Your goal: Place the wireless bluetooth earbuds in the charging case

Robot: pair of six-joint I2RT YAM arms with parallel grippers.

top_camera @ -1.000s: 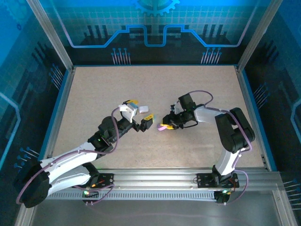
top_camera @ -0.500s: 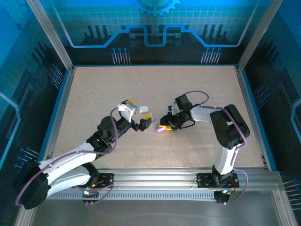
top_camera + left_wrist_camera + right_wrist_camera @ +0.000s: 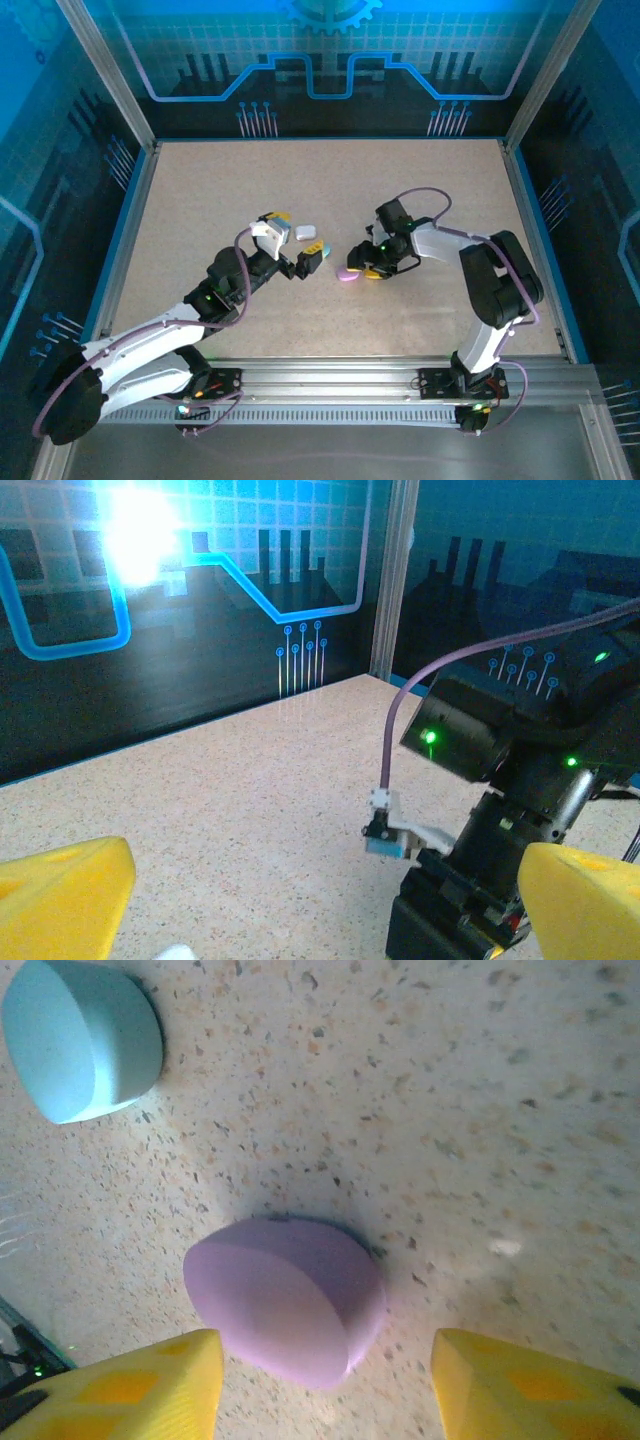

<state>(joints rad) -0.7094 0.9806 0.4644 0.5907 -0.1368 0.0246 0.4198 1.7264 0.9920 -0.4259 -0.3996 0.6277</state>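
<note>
Left arm [image 3: 150,335]: stretched from the near-left base diagonally forward and right, elbow bent, green light showing at the joint. Ends in the left end effector [image 3: 298,238], spread to full width, yellow fingertips [image 3: 60,890] far apart at both lower corners of the wrist view.

Right arm [image 3: 490,290]: rising from the near-right base, folded sharply at the elbow, forearm running back left toward centre. Purple cable [image 3: 425,195] looped above the wrist. Tilted down and left at the tip, the right end effector [image 3: 362,262], jaws parted, yellow pads [image 3: 130,1385] gripping nothing.
</note>
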